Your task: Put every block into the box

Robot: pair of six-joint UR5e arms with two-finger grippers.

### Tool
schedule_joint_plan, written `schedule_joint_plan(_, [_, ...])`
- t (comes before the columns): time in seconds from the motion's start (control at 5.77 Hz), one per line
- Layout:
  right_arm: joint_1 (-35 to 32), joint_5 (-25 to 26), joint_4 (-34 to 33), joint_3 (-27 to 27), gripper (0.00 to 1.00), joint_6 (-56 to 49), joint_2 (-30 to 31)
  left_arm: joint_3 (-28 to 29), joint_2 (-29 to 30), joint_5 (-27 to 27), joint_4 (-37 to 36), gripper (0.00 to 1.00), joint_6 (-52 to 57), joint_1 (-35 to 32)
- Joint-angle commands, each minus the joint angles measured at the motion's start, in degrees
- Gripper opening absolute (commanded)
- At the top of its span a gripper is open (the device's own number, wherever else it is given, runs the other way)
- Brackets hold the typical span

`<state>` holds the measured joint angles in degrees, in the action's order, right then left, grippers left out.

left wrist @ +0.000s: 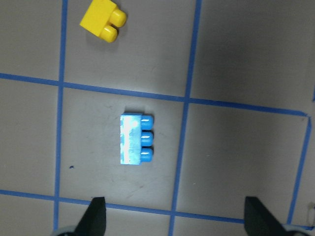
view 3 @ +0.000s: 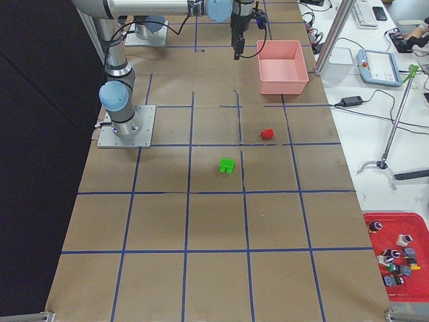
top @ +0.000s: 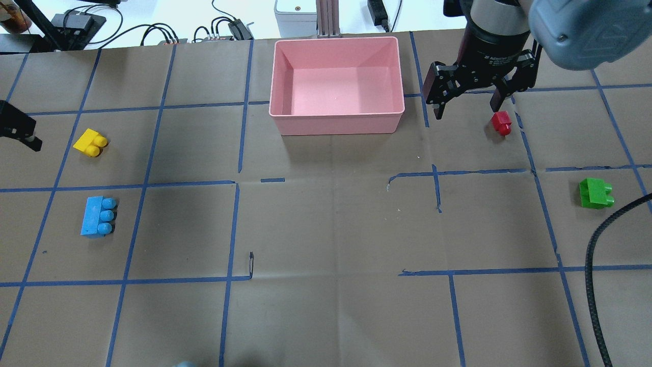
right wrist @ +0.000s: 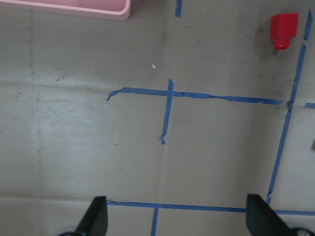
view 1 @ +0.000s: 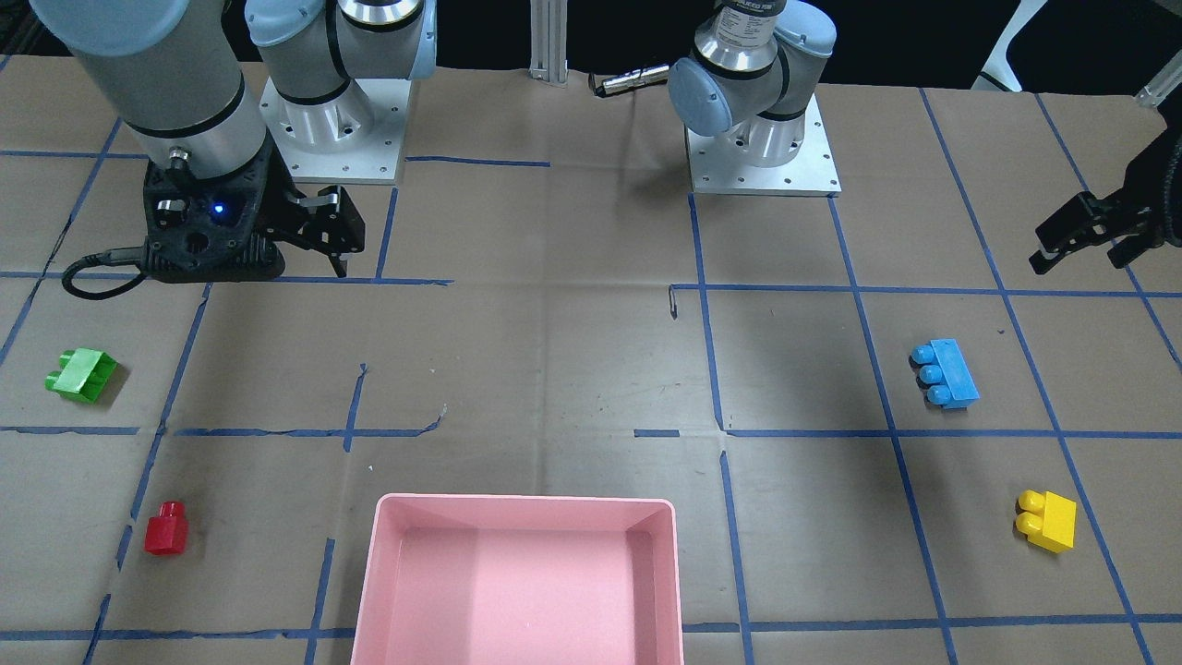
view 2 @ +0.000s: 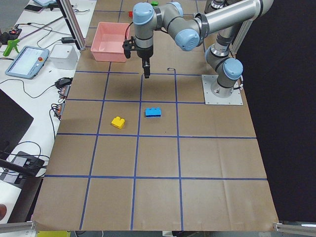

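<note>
Four studded plastic toy bricks sit on the brown paper-covered table, none inside the shallow pink plastic tray, which I see at the upper centre of the overhead view. There the right gripper hangs at upper right, jaws spread wide and empty, with the small red one-stud brick just below its right-hand finger. The green two-stud brick lies near the right edge. The yellow two-stud brick and the longer light-blue three-stud brick lie at the left.

In the front-facing view the left gripper shows at the right edge, jaws apart, holding nothing, higher in the frame than the light-blue brick.

My left wrist camera puts the light-blue brick at centre and the yellow one at upper left, jaws wide apart at the bottom corners.

My right wrist camera has the red brick at upper right and the tray's corner at upper left, jaws likewise apart.
</note>
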<state>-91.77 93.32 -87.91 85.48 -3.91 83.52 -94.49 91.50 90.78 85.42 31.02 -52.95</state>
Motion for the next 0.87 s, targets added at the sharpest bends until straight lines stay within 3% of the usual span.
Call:
schedule_joint_plan(0.0, [6.03, 4.24, -0.68, 1.44, 0.9, -7.46, 0.15, -5.76, 0.25, -0.34, -4.0, 0.99, 3.35, 3.99])
schedule_joint_plan(0.35, [19.45, 3.19, -1.9, 3.11, 0.98, -22.82, 0.33, -14.72, 2.44, -0.43, -15.94, 0.99, -1.46, 3.82])
schedule_joint_plan(0.52, [25.0, 3.01, -10.79, 8.42, 0.98, -24.46, 0.33, -15.8, 5.15, -0.6, -19.64, 0.99, -3.23, 3.38])
schedule_joint_plan(0.69, [27.41, 2.93, -24.28, 17.53, 0.99, -24.65, 0.33, -15.9, 8.22, -0.52, -23.25, 0.99, -4.9, 0.77])
